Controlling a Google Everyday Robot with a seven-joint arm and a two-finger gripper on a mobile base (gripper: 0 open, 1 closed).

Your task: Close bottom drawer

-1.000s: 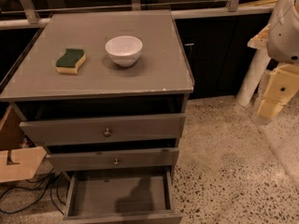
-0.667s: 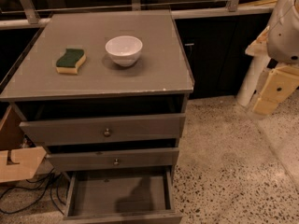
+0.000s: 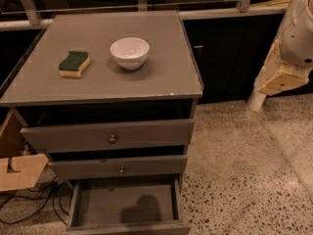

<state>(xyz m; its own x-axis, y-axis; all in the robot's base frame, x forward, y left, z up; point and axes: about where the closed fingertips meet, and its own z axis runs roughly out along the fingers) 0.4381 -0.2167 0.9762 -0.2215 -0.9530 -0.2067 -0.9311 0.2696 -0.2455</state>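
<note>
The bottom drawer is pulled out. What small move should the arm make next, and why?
Probably bring the gripper down and left in the view, toward the front of the bottom drawer. The drawer stands pulled out with its inside showing, while the gripper hangs high at the right, apart from it and touching nothing.

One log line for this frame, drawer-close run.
bottom drawer: pulled out, not closed | end effector: raised, frame right, apart from cabinet | contact: none | cabinet top: bowl, sponge

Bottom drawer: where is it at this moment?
In the camera view, the bottom drawer sits pulled open at lower centre, under the middle drawer; the gripper hangs far right.
</note>
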